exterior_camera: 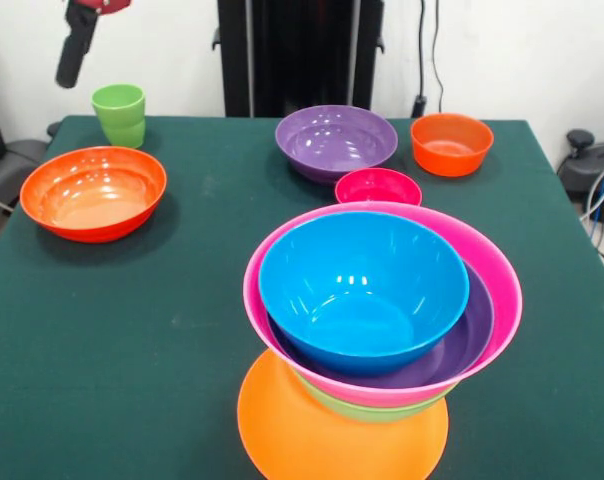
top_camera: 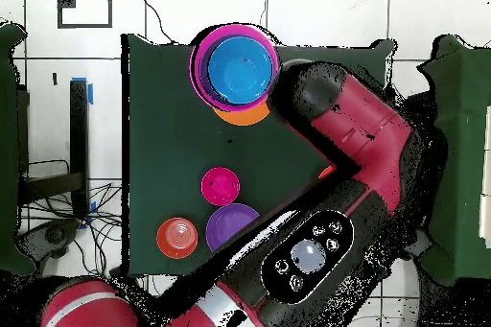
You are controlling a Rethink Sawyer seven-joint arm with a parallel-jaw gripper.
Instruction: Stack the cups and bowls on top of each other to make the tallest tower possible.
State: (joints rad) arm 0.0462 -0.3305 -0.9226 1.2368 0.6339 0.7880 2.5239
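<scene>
The green cup (exterior_camera: 120,114) at ten o'clock looks light, stiff and slippery; grab its rim. The gripper (exterior_camera: 72,60) hangs high up, to the left of it; I cannot tell its state.

You've got the tower (exterior_camera: 377,330) at the near edge of the green counter (exterior_camera: 132,350): upturned orange bowl (exterior_camera: 322,435) as base, then green (exterior_camera: 372,410), pink (exterior_camera: 482,270), purple (exterior_camera: 462,335) and blue (exterior_camera: 362,290) bowls nested upright. Just behind it sits a small magenta bowl (exterior_camera: 378,187), then a loose purple bowl (exterior_camera: 335,140). Small red-orange bowl (exterior_camera: 451,143) far right, large red-orange bowl (exterior_camera: 93,192) left, light-green cup (exterior_camera: 119,114) behind that. Gripper (exterior_camera: 72,45) hangs high up, left of the cup.
</scene>
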